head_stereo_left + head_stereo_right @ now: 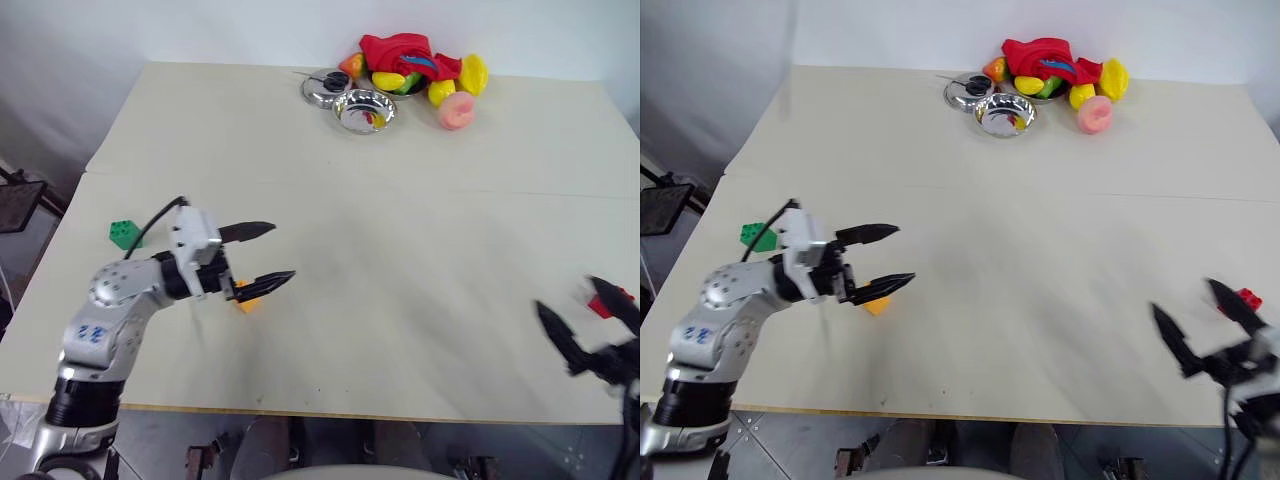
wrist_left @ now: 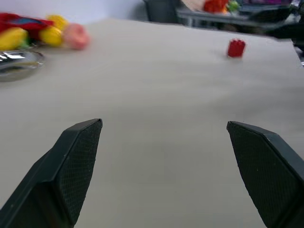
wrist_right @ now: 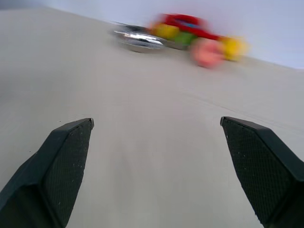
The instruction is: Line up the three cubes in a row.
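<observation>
The green cube [image 1: 124, 234] sits near the table's left edge, behind my left arm. The orange-yellow cube [image 1: 248, 300] lies on the table just under the lower finger of my left gripper [image 1: 282, 252], partly hidden by it. That gripper is open, level above the table, with nothing between its fingers. Far off at the right sits the red cube [image 1: 605, 300], also seen across the table in the left wrist view [image 2: 236, 48]. My right gripper [image 1: 566, 296] hovers open just left of the red cube, holding nothing.
At the table's back stand a round steel bowl and a steel pot lid beside a pile of toy fruit and red cloth [image 1: 410, 60]. A seam [image 1: 400, 186] runs across the tabletop. The table's front edge [image 1: 330, 412] lies nearest me.
</observation>
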{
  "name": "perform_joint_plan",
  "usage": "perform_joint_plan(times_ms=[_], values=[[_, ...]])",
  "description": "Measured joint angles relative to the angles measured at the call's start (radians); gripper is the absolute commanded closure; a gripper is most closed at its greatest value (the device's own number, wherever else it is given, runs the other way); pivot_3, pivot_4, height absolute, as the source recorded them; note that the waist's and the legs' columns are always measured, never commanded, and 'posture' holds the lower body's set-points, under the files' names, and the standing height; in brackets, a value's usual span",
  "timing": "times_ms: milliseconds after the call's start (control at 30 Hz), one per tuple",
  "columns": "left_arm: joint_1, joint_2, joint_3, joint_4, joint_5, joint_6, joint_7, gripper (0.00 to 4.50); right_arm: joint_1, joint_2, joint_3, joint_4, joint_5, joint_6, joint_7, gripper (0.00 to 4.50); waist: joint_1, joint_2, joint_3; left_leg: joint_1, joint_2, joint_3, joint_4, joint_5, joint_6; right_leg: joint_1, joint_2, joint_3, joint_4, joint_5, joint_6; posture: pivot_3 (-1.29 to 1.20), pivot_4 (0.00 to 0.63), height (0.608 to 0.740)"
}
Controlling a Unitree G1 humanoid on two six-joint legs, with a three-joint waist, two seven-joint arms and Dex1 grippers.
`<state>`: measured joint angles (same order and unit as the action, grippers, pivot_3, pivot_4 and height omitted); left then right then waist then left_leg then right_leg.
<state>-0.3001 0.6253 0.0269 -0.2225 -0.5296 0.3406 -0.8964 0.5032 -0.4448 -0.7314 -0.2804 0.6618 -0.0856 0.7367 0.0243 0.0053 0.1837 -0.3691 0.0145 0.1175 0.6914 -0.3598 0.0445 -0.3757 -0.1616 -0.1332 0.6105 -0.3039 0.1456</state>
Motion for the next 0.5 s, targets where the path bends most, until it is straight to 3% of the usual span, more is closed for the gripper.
perform_joint_plan(times_ms=[200,367,433,500], values=[[-0.006,-0.024,-0.055,-0.004,0.006,0.056,-0.007,0.03,0.111,0.073,-0.183,0.086,0.033,0.007,-0.113,0.00,-0.008,0.001,0.000,0.001,0.002,0.001,-0.001,0.000,0.000,0.000,0.000,0.002,0.000,0.000,0.000,0.00,0.150,0.740],[0.002,-0.033,-0.053,-0.047,0.005,0.075,0.002,0.03,0.196,0.093,-0.200,0.059,0.010,0.066,-0.189,0.00,-0.011,0.004,-0.002,0.001,0.002,0.000,-0.001,0.000,-0.001,-0.001,-0.001,0.002,0.000,0.000,0.000,0.00,0.150,0.740],[0.020,-0.036,-0.049,-0.076,0.005,0.090,0.023,0.03,0.222,0.084,-0.194,-0.012,0.013,0.132,-0.220,0.00,-0.012,0.008,-0.004,0.001,0.002,0.000,-0.001,0.000,-0.001,-0.001,-0.002,0.004,0.000,0.000,0.000,0.00,0.150,0.740],[0.041,-0.042,-0.048,-0.107,0.005,0.106,0.039,0.03,0.226,-0.006,-0.189,-0.084,0.055,0.267,-0.275,0.00,-0.026,0.009,-0.004,0.002,0.001,0.002,-0.001,0.000,0.000,0.000,-0.003,0.006,0.000,0.000,0.000,0.00,0.150,0.740]])
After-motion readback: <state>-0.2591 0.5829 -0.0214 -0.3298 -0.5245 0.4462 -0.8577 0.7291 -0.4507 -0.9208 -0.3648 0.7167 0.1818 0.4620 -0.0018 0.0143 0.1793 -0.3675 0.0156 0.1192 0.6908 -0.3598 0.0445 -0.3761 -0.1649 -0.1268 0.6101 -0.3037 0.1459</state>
